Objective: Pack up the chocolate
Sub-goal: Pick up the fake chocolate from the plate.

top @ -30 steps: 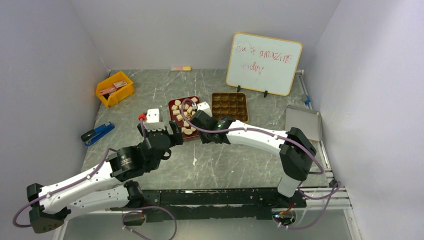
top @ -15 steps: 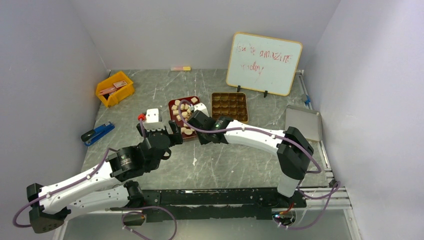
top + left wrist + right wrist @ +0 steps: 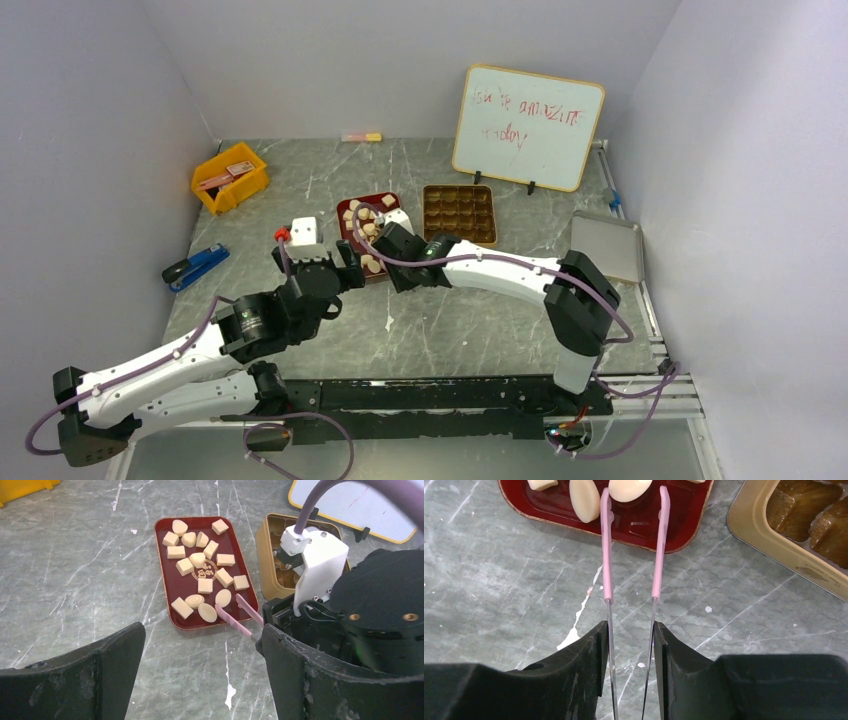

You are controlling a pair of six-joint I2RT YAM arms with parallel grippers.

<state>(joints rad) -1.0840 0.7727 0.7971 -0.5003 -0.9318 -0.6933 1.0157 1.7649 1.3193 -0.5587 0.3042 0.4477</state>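
Several pale chocolate pieces (image 3: 204,585) lie on a dark red tray (image 3: 161,575), which also shows in the top view (image 3: 347,208). Right of it stands a gold tin (image 3: 459,213) with brown compartments (image 3: 804,515). My right gripper (image 3: 630,630) is shut on pink-tipped tweezers (image 3: 607,555). Their tips reach over the tray's near edge, on either side of an oval chocolate (image 3: 629,489). My left gripper (image 3: 202,645) is open and holds nothing, above the table just left of the tray.
A yellow bin (image 3: 230,177) sits at the back left and a blue stapler (image 3: 195,266) at the left edge. A whiteboard (image 3: 528,127) stands behind the tin. A grey metal lid (image 3: 607,247) lies at the right.
My right arm has shifted slightly left and down over the tray, bringing the tweezers' tips in among the near pieces. The left arm has not moved.
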